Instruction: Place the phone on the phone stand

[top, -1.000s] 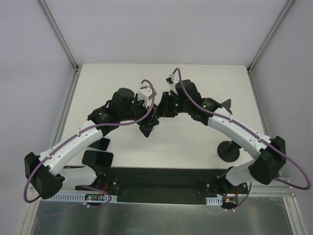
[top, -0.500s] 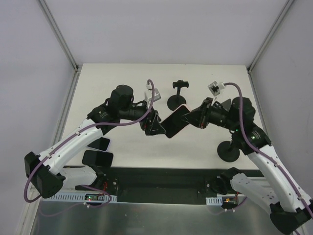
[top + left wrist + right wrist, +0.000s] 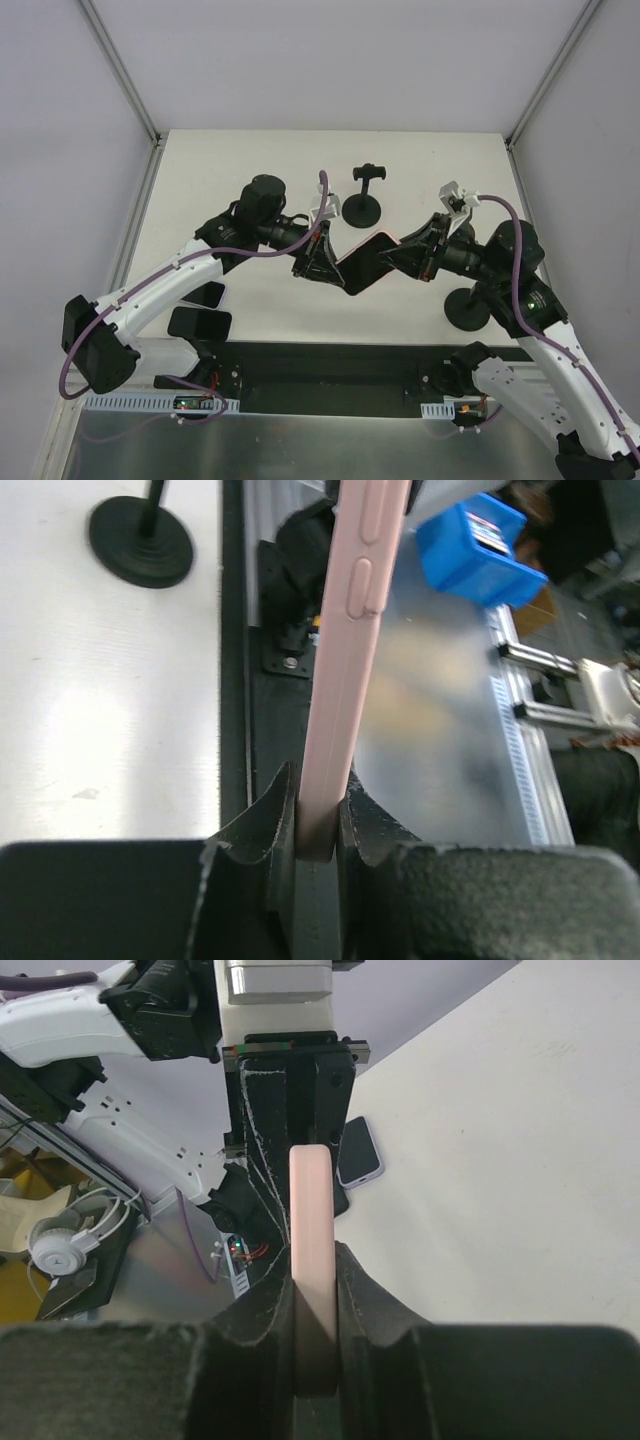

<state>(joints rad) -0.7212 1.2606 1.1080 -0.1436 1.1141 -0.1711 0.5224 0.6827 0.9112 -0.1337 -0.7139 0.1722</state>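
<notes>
Drawn back from the stand (image 3: 362,197), the phone (image 3: 365,262) is clamped at one end by the left claw (image 3: 322,262), at the other by the right claw (image 3: 398,258).

Phone (image 3: 362,265) betw. L end effector (image 3: 322,262) & R end effector (image 3: 408,258), phone stand (image 3: 362,203) behind.

Robot lab: aluminium-framed test enclosure (image 3: 128,90)

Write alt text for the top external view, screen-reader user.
One pink-cased phone is held above the white table, gripped at opposite ends by the left fingers and right fingers. Behind it stands a black phone stand; another round black base sits at right, and two dark phones lie at left.
</notes>
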